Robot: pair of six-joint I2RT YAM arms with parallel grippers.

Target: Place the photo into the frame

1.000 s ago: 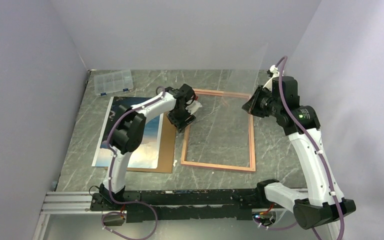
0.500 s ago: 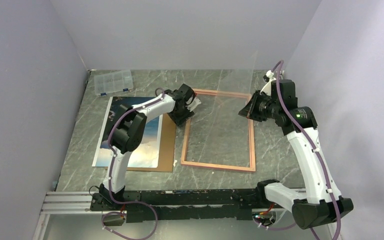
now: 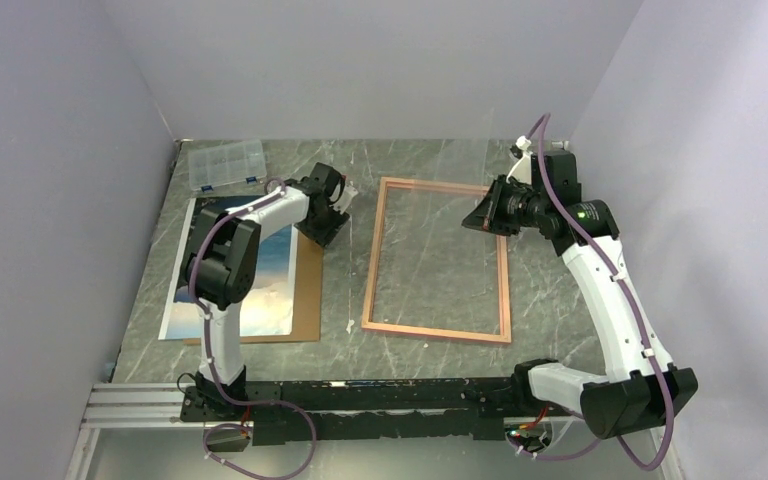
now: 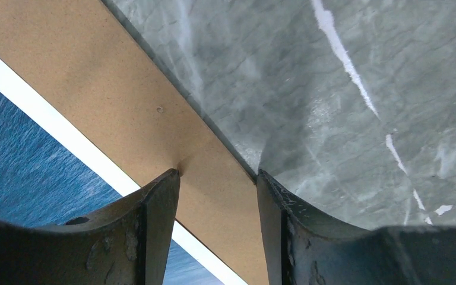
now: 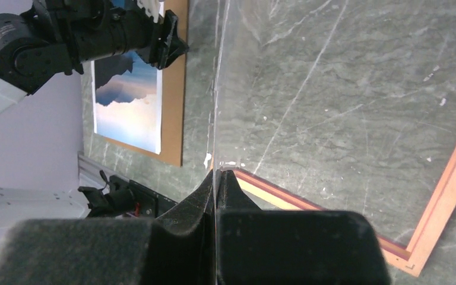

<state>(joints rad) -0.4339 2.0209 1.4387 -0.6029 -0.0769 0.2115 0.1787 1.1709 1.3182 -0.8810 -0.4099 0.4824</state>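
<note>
Two left gripper (image 4: 217, 178) jaws stand apart, holding nothing, over the backing board's right edge just left of the frame (image 3: 436, 331). Right gripper (image 5: 217, 175) is pinched on a clear pane (image 5: 216, 107) above frame's far side. Photo (image 3: 265, 285) lies face-up on board, left of frame. Prob. light, floppy, slick, so pinch a free edge.

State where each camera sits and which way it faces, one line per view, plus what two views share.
Top external: above and behind the bases, looking down on the table; both arms and the frame show.
Left wrist: on the left arm, looking down past the open left gripper at the backing board edge and the photo.
Right wrist: on the right arm, looking across to the left arm; right gripper shut on a clear pane.
Shared: both wrist views show the photo on the backing board.
</note>
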